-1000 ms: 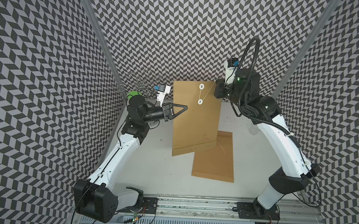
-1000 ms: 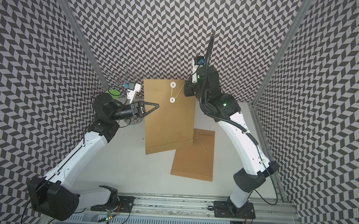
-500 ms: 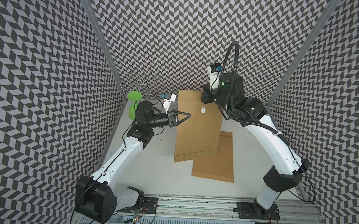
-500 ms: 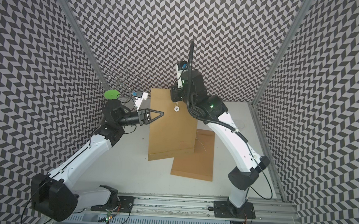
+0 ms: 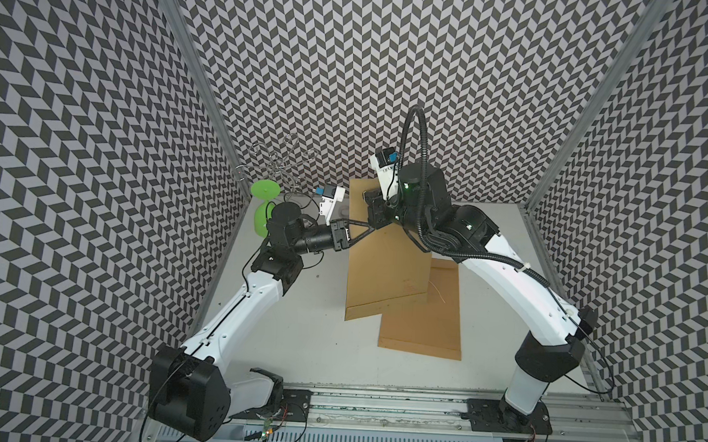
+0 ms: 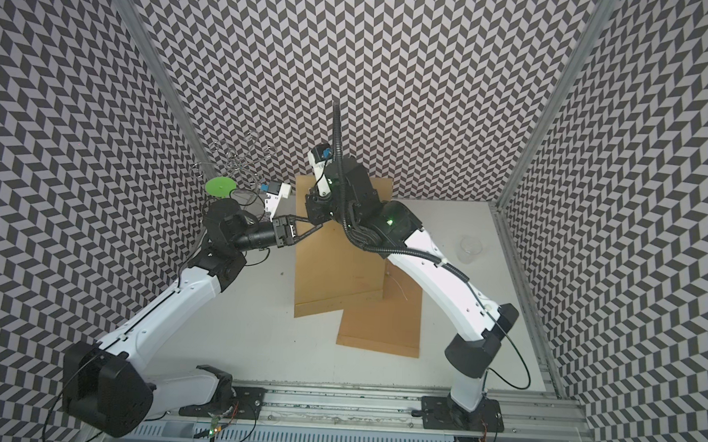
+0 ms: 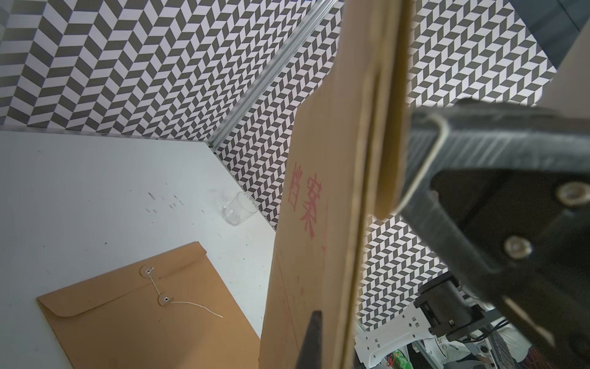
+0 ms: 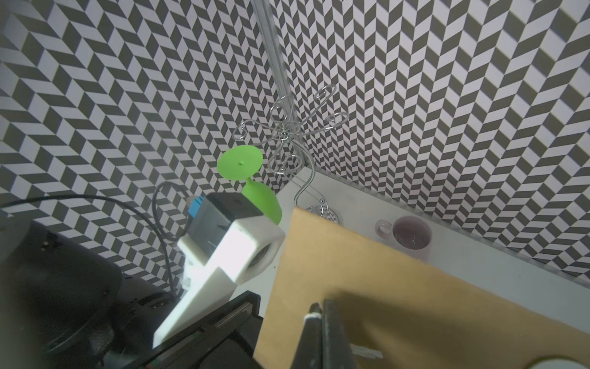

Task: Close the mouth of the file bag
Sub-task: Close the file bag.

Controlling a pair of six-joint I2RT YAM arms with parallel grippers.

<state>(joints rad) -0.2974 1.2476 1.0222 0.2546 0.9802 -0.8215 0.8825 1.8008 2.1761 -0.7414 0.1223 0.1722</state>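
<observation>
Hanging over the middle of the desk, file bag (image 5: 387, 273) is clamped in left claw (image 5: 371, 227), string (image 8: 312, 316) in right claw (image 8: 319, 309).

Left wrist view: the upright file bag (image 7: 306, 255) carries two red characters (image 7: 305, 198) printed on its brown face, one after the other along the bag's length. They read 档案. A further red mark (image 7: 325, 220) follows just beside them, cut off by the bag's fold and not legible. Faint red ruled lines (image 7: 287, 306) run further along the same face, too blurred to read.
</observation>
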